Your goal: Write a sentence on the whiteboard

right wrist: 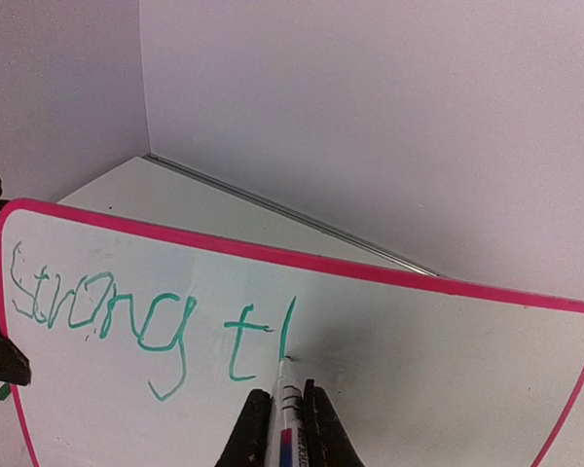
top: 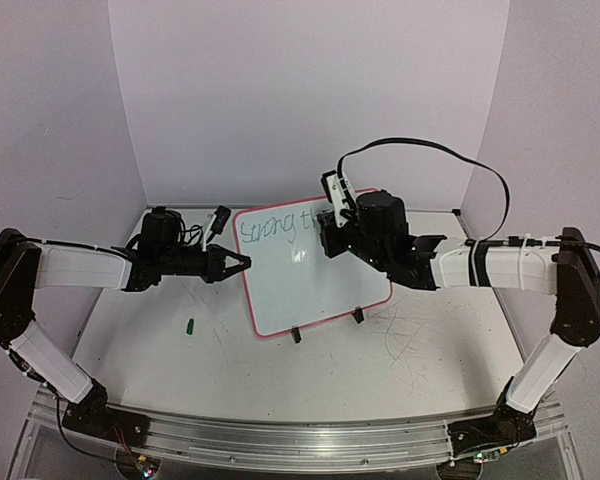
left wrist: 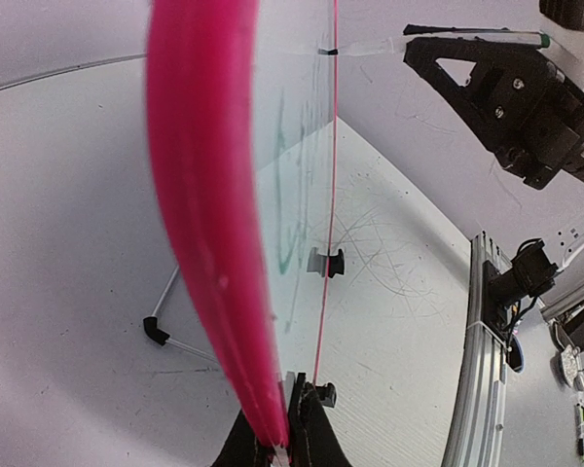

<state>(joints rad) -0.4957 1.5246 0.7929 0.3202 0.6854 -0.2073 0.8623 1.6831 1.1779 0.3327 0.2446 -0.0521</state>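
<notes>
The sentence (right wrist: 146, 326) is part-written: "Strong" stands whole in green along the far left of the whiteboard (top: 310, 290), followed by a "t" and one upright stroke that looks like the stem of an "h". That makes one finished word and one just begun, all on a single line.

The one board stands tilted at mid-table on two black clip feet (top: 296, 336), its near half bare. There is a single marker (right wrist: 288, 409), pinched tight between the closed fingers of the right gripper (right wrist: 289, 416), with its tip at the foot of that upright stroke, apparently on the surface. The left gripper (top: 242, 263) is clamped shut on the board's pink left rim and steadies it.

The step in hand is the second word. I judge the next move calls for arching rightward off the stem to finish the "h", with light, even pressure so the propped board does not rock.

One small green piece (top: 191, 324), perhaps the cap, lies on the table (top: 420, 340) to the near left, well apart from the board.
</notes>
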